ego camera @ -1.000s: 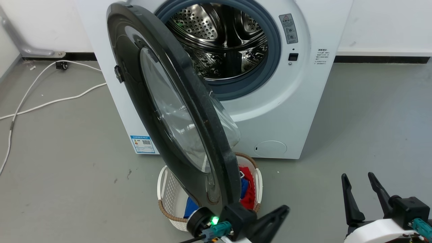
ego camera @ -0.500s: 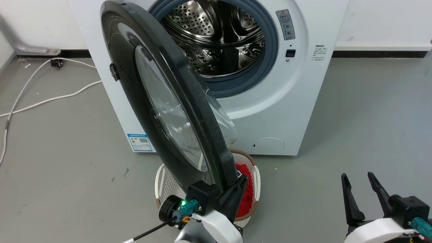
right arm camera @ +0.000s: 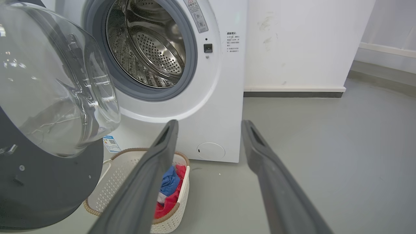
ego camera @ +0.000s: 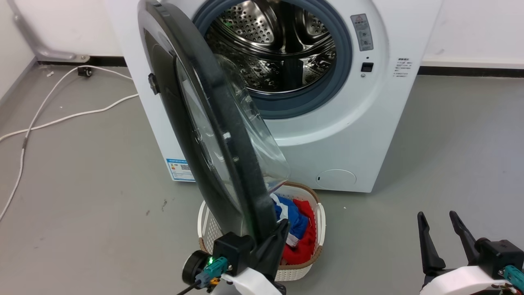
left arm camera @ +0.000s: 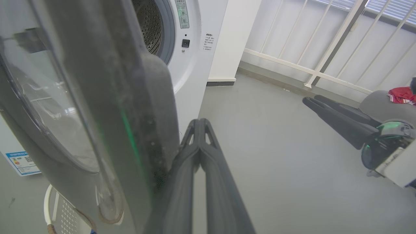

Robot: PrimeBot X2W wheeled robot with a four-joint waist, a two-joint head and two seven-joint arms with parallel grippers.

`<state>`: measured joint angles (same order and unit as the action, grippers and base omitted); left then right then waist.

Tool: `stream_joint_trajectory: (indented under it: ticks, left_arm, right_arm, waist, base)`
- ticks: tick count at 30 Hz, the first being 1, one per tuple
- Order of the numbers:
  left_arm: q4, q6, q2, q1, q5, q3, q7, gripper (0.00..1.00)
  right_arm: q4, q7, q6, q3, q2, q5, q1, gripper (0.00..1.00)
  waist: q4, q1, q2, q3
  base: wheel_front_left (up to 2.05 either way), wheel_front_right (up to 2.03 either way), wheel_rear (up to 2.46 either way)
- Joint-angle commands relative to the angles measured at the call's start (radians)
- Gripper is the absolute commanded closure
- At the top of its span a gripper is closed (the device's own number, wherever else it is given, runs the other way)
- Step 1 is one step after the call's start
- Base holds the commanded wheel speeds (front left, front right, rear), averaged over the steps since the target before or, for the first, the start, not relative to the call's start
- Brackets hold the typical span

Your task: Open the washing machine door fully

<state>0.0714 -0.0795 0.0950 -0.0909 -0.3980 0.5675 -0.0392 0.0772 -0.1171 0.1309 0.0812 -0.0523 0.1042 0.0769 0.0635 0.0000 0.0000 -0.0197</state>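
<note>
Door stands partly open; we see left end effector pressed together, touching its lower rim; right end effector spread, empty, well apart.

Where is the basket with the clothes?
In the head view, the basket sits low centre on the floor, under the washing machine door's bottom edge, beside the left gripper.
</note>
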Motion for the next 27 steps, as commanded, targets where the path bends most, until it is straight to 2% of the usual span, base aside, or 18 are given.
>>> stream_joint_trajectory:
  ticks: [1,7,14,23,27]
  left_arm:
    - [-0.008,-0.047,0.056,0.005,0.015,-0.053,0.005,1.00]
    - [-0.090,-0.060,0.065,0.039,0.051,-0.012,0.024,1.00]
    - [-0.132,-0.087,0.078,0.063,0.055,-0.016,0.032,1.00]
    - [-0.157,-0.132,0.100,0.080,0.034,-0.084,0.007,1.00]
    - [-0.158,-0.158,0.127,0.082,0.022,-0.145,-0.014,1.00]
  right_arm:
    - [0.004,-0.004,0.000,0.000,0.004,0.005,0.002,0.00]
    - [0.011,-0.005,0.000,0.000,0.004,0.006,-0.005,0.00]
    - [0.007,-0.008,0.000,0.012,0.003,0.005,0.002,0.00]
    - [-0.016,0.002,0.000,0.028,0.003,-0.001,0.001,0.00]
    - [-0.028,0.010,0.000,0.031,0.003,-0.003,-0.001,0.00]
  waist:
    - [0.015,0.0000,0.0000,0.001]
    - [0.052,0.0000,0.0000,0.004]
    - [0.123,0.0000,0.0000,0.014]
    - [0.264,0.0000,0.0000,0.030]
    - [0.310,0.0000,0.0000,0.037]
  base:
    - [0.00,0.00,0.00]
    - [0.00,0.00,0.00]
    - [0.00,0.00,0.00]
    - [0.00,0.00,0.00]
    - [0.00,0.00,0.00]
